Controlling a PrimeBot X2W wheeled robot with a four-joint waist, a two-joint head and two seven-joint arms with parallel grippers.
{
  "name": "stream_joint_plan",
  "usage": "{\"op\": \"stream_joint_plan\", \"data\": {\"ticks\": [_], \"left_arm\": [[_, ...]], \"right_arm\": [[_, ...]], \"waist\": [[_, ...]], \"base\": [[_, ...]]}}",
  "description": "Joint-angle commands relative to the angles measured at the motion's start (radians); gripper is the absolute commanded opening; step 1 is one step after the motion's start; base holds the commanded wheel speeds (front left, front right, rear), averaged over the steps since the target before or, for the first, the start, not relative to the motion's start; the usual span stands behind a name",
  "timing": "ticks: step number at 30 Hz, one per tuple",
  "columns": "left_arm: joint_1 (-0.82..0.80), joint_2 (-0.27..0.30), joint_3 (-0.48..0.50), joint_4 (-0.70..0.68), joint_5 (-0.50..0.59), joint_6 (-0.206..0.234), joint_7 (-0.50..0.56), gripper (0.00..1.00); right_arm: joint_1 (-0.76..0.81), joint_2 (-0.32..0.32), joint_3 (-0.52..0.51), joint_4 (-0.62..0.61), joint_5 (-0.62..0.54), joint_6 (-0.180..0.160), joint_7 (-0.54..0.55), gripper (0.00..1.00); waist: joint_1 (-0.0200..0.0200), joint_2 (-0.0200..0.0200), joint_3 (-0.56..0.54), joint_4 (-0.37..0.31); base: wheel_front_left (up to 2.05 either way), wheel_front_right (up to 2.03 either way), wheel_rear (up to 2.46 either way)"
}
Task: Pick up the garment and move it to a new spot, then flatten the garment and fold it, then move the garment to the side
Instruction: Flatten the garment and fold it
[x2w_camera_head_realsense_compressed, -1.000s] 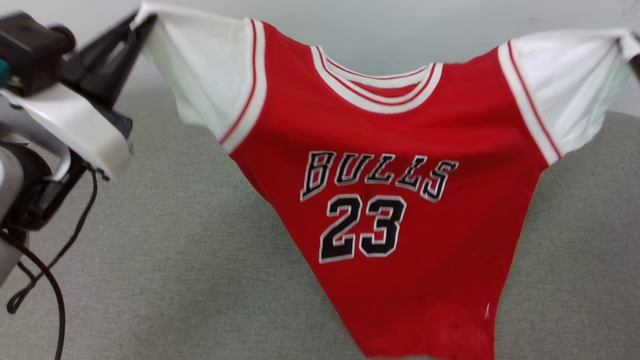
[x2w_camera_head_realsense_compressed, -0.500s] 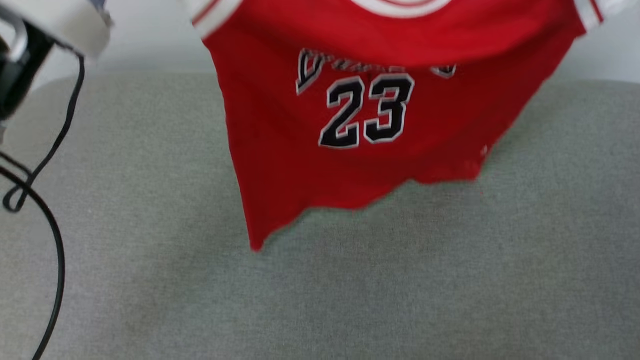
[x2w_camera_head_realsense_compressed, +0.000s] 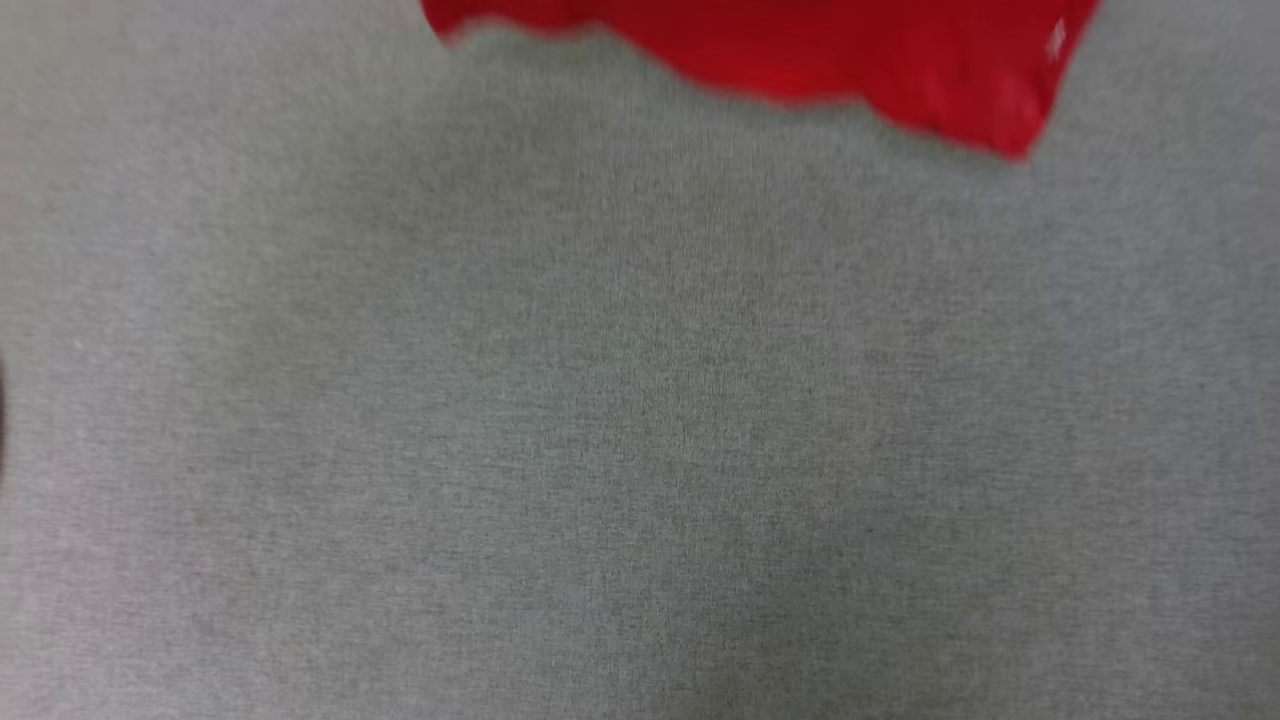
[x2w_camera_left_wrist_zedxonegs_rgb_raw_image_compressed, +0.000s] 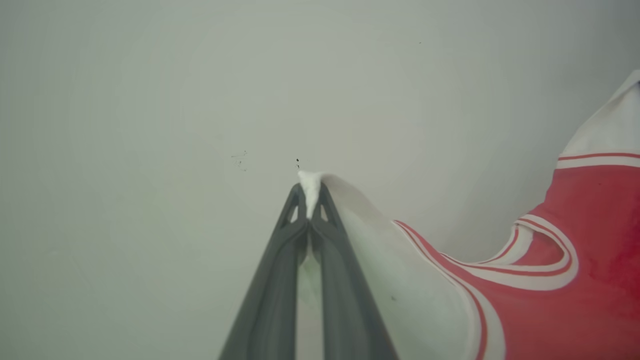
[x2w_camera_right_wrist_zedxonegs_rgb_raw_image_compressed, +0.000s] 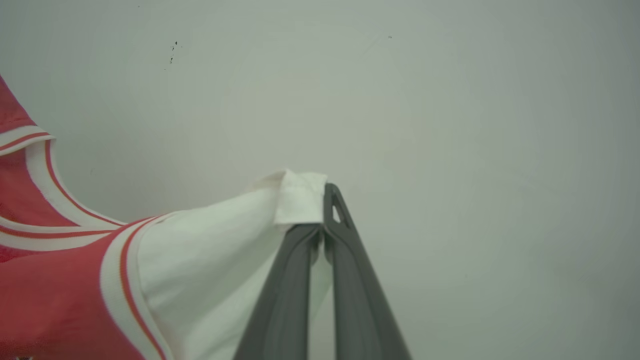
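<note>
Head view: I see the blurred red hem of the red-and-white jersey-style T-shirt (x2w_camera_head_realsense_compressed: 800, 45) above the grey woven-fabric worktop (x2w_camera_head_realsense_compressed: 640, 420).

Left wrist view: my left end effector (x2w_camera_left_wrist_zedxonegs_rgb_raw_image_compressed: 310, 192) pinches a white sleeve tip, and the shirt trails off to its right.

Right wrist view: my right end effector (x2w_camera_right_wrist_zedxonegs_rgb_raw_image_compressed: 322, 207) is clamped on the other sleeve's cuff, with the shirt on its left.

Shows the right gripper (x2w_camera_right_wrist_zedxonegs_rgb_raw_image_compressed: 318, 212) rising from 6 o'clock to centre, dark fingers pinched together on the folded white sleeve cuff of the garment (x2w_camera_right_wrist_zedxonegs_rgb_raw_image_compressed: 200, 270). Has the sleeve stretching away toward 8 o'clock into red-and-white trim and red body, with the striped collar curving at 9 o'clock. Faces a plain pale wall (x2w_camera_right_wrist_zedxonegs_rgb_raw_image_compressed: 450, 125), with tiny dark specks (x2w_camera_right_wrist_zedxonegs_rgb_raw_image_compressed: 172, 52) near 11 o'clock.
</note>
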Motion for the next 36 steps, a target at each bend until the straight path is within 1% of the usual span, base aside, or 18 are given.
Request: {"op": "stream_joint_plan", "data": {"ticks": [1, 4, 8, 11, 16, 21, 25, 26, 28, 31, 34, 36], "left_arm": [[-0.053, -0.008, 0.010, 0.035, 0.010, -0.005, -0.014, 0.00], [-0.120, -0.025, 0.013, 0.080, 0.016, -0.013, -0.036, 0.00], [-0.168, -0.034, 0.015, 0.136, 0.014, -0.020, -0.065, 0.00], [-0.163, -0.039, 0.009, 0.176, 0.000, -0.025, -0.085, 0.00], [-0.088, -0.045, -0.007, 0.222, -0.021, -0.033, -0.144, 0.00], [0.046, -0.038, -0.032, 0.234, -0.053, -0.037, -0.190, 0.00], [0.194, -0.019, -0.041, 0.218, -0.090, -0.037, -0.221, 0.00], [0.194, -0.019, -0.041, 0.218, -0.090, -0.037, -0.221, 0.00], [0.286, -0.008, -0.046, 0.201, -0.104, -0.034, -0.235, 0.00], [0.430, 0.015, -0.049, 0.161, -0.131, -0.021, -0.249, 0.00], [0.586, 0.032, -0.048, 0.105, -0.162, 0.007, -0.260, 0.00], [0.689, 0.043, -0.044, 0.061, -0.178, 0.035, -0.268, 0.00]], "right_arm": [[-0.076, 0.012, 0.016, 0.047, -0.017, -0.002, -0.021, 0.00], [-0.181, 0.031, 0.050, 0.128, -0.022, -0.002, -0.046, 0.00], [-0.265, 0.052, 0.091, 0.218, -0.010, -0.002, -0.093, 0.00], [-0.286, 0.061, 0.128, 0.274, 0.013, -0.002, -0.124, 0.00], [-0.253, 0.045, 0.187, 0.347, 0.074, -0.002, -0.184, 0.00], [-0.152, 0.033, 0.257, 0.394, 0.153, -0.002, -0.247, 0.00], [-0.026, 0.023, 0.313, 0.388, 0.229, -0.002, -0.296, 0.00], [-0.026, 0.023, 0.313, 0.388, 0.229, -0.002, -0.296, 0.00], [0.054, 0.013, 0.333, 0.375, 0.272, -0.002, -0.319, 0.00], [0.180, -0.006, 0.362, 0.340, 0.326, -0.002, -0.343, 0.00], [0.316, -0.029, 0.387, 0.291, 0.371, -0.002, -0.363, 0.00], [0.411, -0.043, 0.405, 0.253, 0.390, -0.002, -0.369, 0.00]], "waist": [[-0.0002, 0.0000, 0.061, 0.000], [-0.0002, 0.0000, 0.092, 0.001], [-0.0002, 0.0000, 0.114, 0.002], [-0.0002, 0.0000, 0.128, 0.002], [-0.0002, 0.0000, 0.133, 0.008], [-0.0002, 0.0000, 0.098, 0.007], [-0.0002, 0.0000, 0.050, 0.000], [-0.0002, 0.0000, 0.050, 0.000], [-0.0002, 0.0000, 0.020, -0.004], [-0.0002, 0.0000, -0.025, -0.010], [-0.0002, 0.0000, -0.069, -0.016], [-0.0002, 0.0000, -0.098, -0.021]], "base": [[0.00, 0.00, 0.00], [0.00, 0.00, 0.00], [0.00, 0.00, 0.00], [0.00, 0.00, 0.00], [0.00, 0.00, 0.00], [0.00, 0.00, 0.00], [0.00, 0.00, 0.00], [0.00, 0.00, 0.00], [0.00, 0.00, 0.00], [0.00, 0.00, 0.00], [0.00, 0.00, 0.00], [0.00, 0.00, 0.00]]}}
